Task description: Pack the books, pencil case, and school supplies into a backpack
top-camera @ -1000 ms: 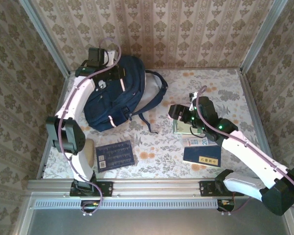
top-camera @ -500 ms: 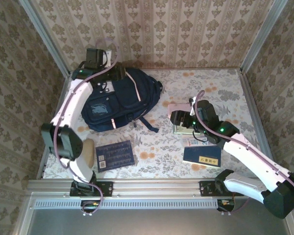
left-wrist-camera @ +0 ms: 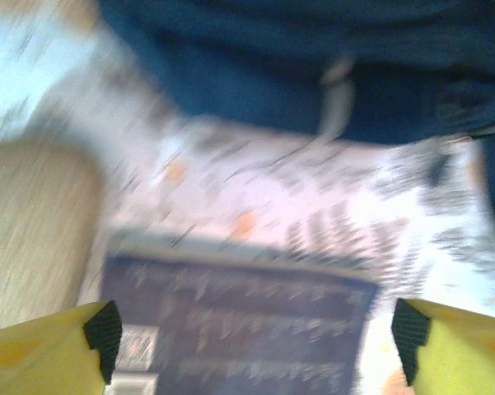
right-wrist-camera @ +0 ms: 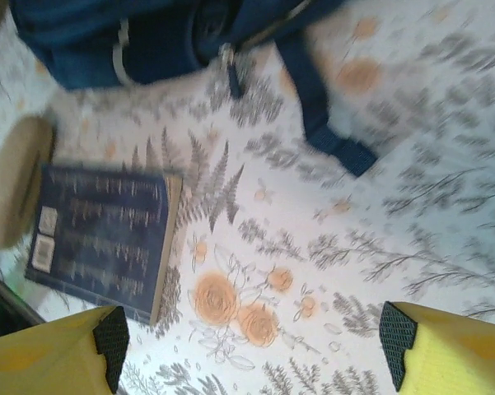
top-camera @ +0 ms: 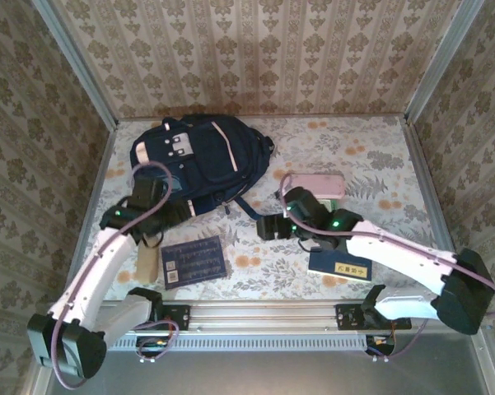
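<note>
I am hovering the left end effector (left-wrist-camera: 257,329), open and empty, over the dark blue book (top-camera: 193,262) at lower left; the right end effector (right-wrist-camera: 255,336) is open too. The backpack (top-camera: 189,160) is lying upper left. I judge book pickup is next, calling for an edge pinch.

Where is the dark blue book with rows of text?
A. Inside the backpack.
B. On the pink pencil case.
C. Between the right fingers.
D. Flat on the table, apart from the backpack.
D: the dark blue book lies flat on the table, apart from the backpack.
</note>
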